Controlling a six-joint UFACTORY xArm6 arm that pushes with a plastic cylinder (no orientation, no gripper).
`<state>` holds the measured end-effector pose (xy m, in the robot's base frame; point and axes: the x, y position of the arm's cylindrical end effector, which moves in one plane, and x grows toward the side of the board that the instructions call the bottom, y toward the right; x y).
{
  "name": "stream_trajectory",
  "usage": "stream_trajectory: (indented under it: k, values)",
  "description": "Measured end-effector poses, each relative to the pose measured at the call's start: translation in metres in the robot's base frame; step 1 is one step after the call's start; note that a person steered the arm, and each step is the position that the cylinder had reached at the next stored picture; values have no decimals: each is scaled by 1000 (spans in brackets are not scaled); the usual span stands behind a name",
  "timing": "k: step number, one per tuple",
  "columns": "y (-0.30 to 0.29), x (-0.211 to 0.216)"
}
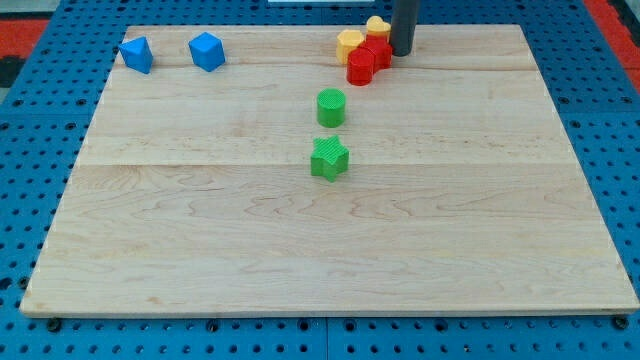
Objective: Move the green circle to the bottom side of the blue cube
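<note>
My tip (401, 52) (a bare rod, no fingers to spread or pinch) stands at the view's top, touching the red blocks (368, 60) beside yellow blocks (352, 42); the green circle (331, 107) sits mid-board, well apart from the blue cube (207, 51)

Pale wooden board (330, 250) on blue perforated table (30, 200); even light.

Rod (404, 25) cut off by the top edge; its tip (401, 53) stands just right of the far yellow block (377, 27), heart shape clear.
</note>
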<state>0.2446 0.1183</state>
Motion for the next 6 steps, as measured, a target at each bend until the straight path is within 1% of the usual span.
stream_trajectory:
  k: [1, 2, 3, 4, 5, 6]
  values:
    - [27, 76]
    - [-2, 150]
    - [-61, 127]
    - [-130, 91]
    - [-178, 106]
    - [-162, 145]
